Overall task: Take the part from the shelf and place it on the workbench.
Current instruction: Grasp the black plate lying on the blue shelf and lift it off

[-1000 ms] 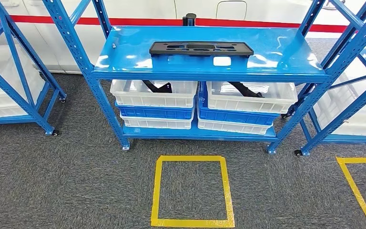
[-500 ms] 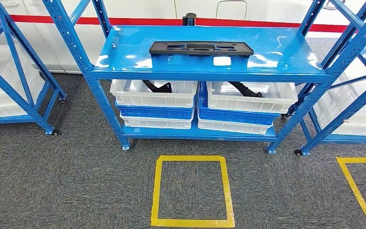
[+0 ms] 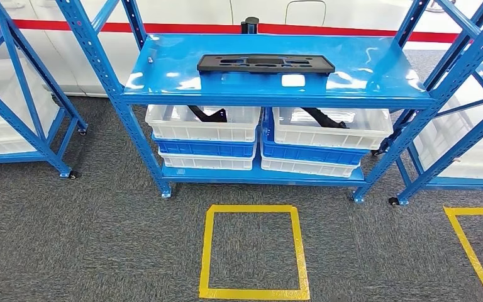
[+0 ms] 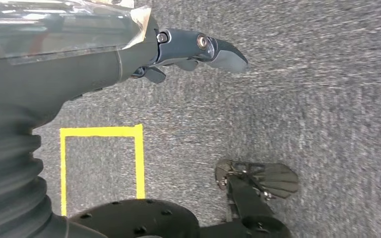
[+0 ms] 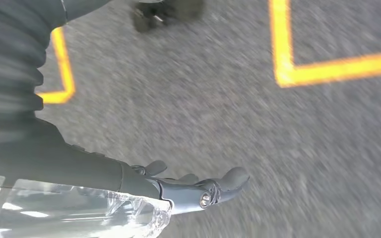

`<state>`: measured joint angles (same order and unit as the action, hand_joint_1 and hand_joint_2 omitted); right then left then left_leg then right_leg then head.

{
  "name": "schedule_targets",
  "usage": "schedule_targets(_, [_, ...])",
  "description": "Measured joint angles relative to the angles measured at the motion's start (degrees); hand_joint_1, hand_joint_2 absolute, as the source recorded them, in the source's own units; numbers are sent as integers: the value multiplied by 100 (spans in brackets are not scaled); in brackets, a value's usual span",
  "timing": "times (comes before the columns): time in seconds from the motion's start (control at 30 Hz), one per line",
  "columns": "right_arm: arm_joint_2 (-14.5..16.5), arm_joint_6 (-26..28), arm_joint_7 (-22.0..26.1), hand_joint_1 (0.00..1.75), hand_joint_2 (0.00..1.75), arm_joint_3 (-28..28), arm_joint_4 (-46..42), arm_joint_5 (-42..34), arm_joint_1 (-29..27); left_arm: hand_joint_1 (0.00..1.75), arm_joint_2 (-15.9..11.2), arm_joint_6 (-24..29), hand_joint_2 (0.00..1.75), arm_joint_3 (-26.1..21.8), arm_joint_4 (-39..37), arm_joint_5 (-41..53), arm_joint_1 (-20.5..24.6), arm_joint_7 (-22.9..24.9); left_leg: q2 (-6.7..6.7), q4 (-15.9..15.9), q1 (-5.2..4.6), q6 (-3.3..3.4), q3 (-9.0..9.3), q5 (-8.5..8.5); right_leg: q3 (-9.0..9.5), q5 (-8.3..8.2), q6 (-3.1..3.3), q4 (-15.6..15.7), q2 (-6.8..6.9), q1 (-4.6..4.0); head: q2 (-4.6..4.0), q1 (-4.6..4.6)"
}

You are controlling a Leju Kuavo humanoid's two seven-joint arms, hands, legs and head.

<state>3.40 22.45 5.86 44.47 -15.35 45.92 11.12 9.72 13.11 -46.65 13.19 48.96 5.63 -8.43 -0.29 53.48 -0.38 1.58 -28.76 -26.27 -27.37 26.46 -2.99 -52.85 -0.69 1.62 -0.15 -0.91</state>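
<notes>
1. The left hand (image 4: 198, 49) hangs over grey carpet, fingers loosely extended and holding nothing; the right hand (image 5: 198, 191) does the same on its side.
2. The part (image 3: 265, 63), a long black plate, lies flat on the top shelf (image 3: 163, 69), well ahead of and above both hands.
3. Its long axis runs left to right across the robot's front, roughly centred, so neither hand looks clearly nearer.
4. A yellow floor square (image 3: 253, 251) lies between robot and shelf.
</notes>
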Motion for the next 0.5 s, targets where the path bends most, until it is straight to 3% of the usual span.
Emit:
schedule_targets(0.27, [-210, 471, 801, 0, 175, 470, 28, 120, 339, 0, 59, -53, 175, -375, -78, 336, 128, -241, 0, 1, -4, 1, -3, 1, 0, -4, -5, -1, 0, 3, 0, -1])
schedule_targets(0.5, [-684, 595, 1667, 0, 175, 640, 8, -91, 952, 0, 68, -124, 175, -545, -109, 328, 167, -352, 1, 6, -11, 14, -7, 9, -1, -12, -17, -1, 0, 10, 0, -1])
